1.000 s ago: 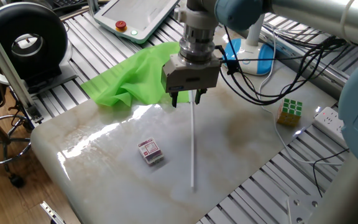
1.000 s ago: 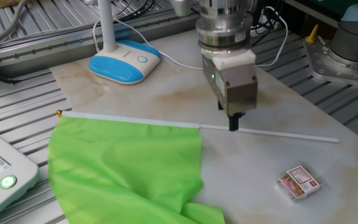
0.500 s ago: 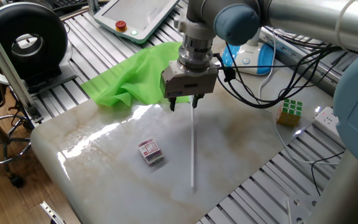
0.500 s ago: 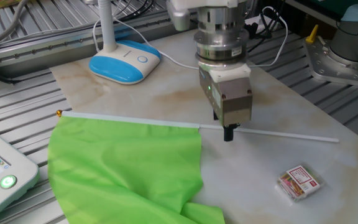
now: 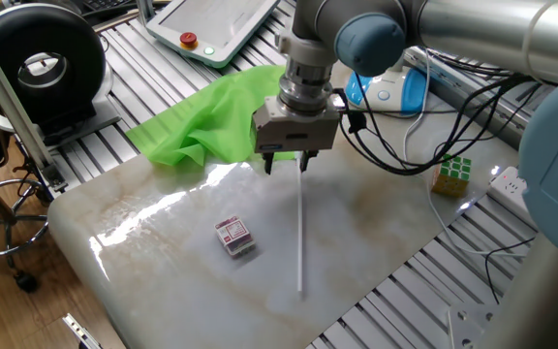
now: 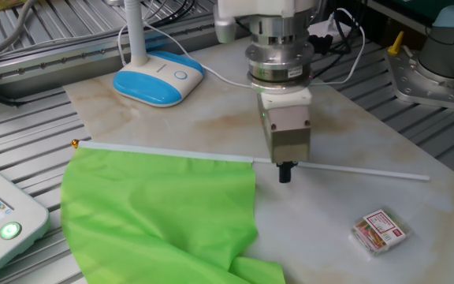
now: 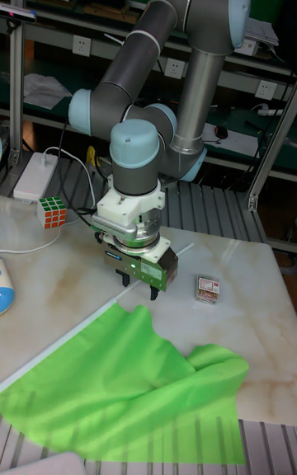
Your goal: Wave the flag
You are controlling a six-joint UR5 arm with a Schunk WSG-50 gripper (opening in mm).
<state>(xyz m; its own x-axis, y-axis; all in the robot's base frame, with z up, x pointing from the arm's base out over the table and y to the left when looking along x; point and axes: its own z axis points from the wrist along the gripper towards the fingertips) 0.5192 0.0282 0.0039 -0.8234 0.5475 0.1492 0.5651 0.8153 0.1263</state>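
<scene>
The flag lies flat on the marble table: its lime-green cloth (image 5: 201, 121) (image 6: 156, 205) (image 7: 124, 384) is bunched at the table's edge, and its thin white stick (image 5: 300, 233) (image 6: 361, 170) (image 7: 183, 251) runs out across the tabletop. My gripper (image 5: 286, 166) (image 6: 284, 172) (image 7: 138, 286) points straight down over the stick, just past the cloth's edge, with its fingertips close to the table. Its fingers stand apart, open, holding nothing. In one fixed view one finger lines up with the stick; whether the stick lies between the fingers I cannot tell.
A small red-and-white box (image 5: 234, 236) (image 6: 379, 231) (image 7: 207, 289) lies on the table near the stick's free end. A Rubik's cube (image 5: 451, 174) (image 7: 51, 212), a blue-white lamp base (image 6: 158, 79) with cables, and a power strip (image 5: 513, 186) sit at the table's edges.
The gripper has turned about its vertical axis and moved down slightly toward the table. The flag and the box have not moved.
</scene>
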